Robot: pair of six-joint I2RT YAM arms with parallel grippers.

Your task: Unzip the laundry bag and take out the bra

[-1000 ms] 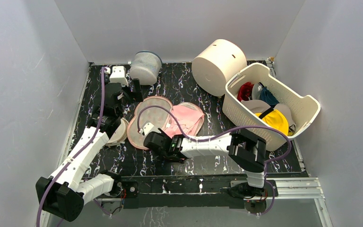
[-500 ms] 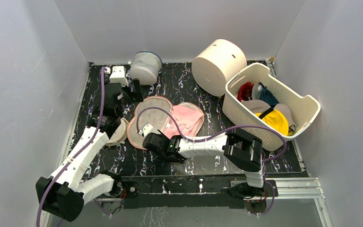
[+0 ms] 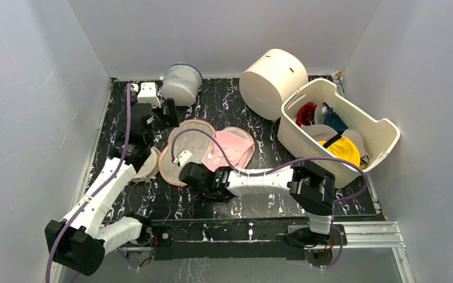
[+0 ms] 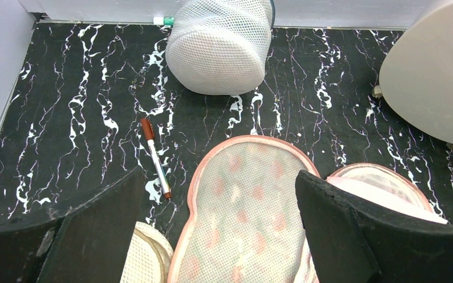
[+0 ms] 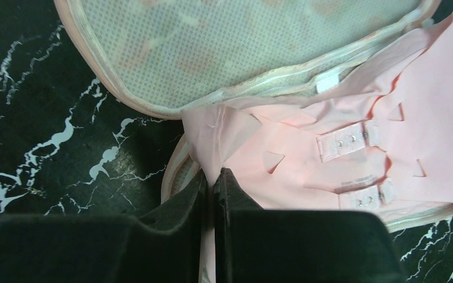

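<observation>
The laundry bag lies unzipped on the black marbled table, its mesh-lined lid flipped to the left. The pale-pink bra rests in the bag's right half, with its hook tabs showing in the right wrist view. My right gripper sits at the bag's near edge, shut on a pinched fold of the bra; the fabric runs down between its fingers. My left gripper hovers over the lid's far left end, open wide with nothing between its fingers.
A grey-white mesh cylinder stands at the back. A cream drum lies right of it. A white basket with coloured garments fills the right side. A beige disc lies left of the bag, a pen near it.
My right gripper's jaws have closed on a fold of the bra at the bag's near edge. The left arm has not moved.
</observation>
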